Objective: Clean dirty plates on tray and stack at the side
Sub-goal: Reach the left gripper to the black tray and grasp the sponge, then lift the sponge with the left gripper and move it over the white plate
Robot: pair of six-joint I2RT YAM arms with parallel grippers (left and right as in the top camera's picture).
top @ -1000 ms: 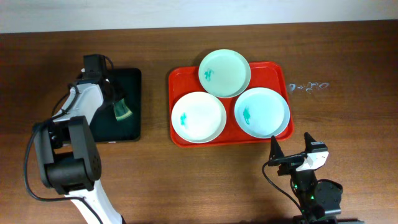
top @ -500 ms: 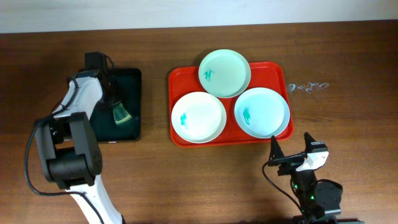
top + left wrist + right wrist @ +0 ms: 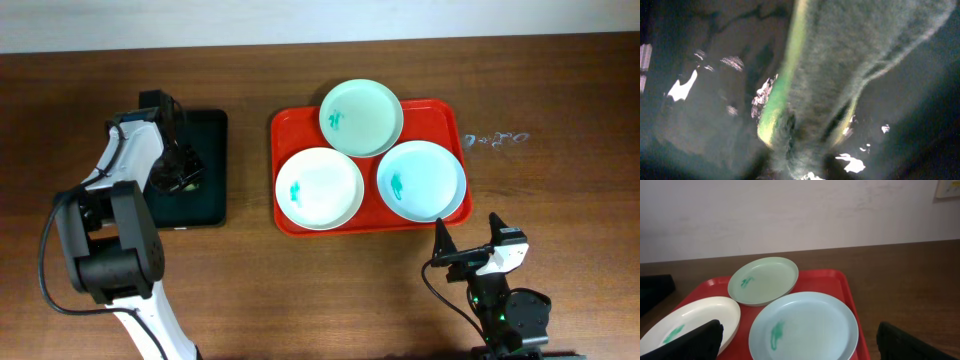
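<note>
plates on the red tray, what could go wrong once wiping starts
The mint plate hangs over the red tray's far rim, so wiping pressure may tip it.
The white plate and blue plate sit close beside it, so pushing one may shove another.
The hold on the sponge is unclear; it may slip.

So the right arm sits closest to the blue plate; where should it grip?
Probably the rim of the blue plate nearest the right gripper, approached low from the robot's side: it is shallow, and the mint plate crowds its far edge.
</note>
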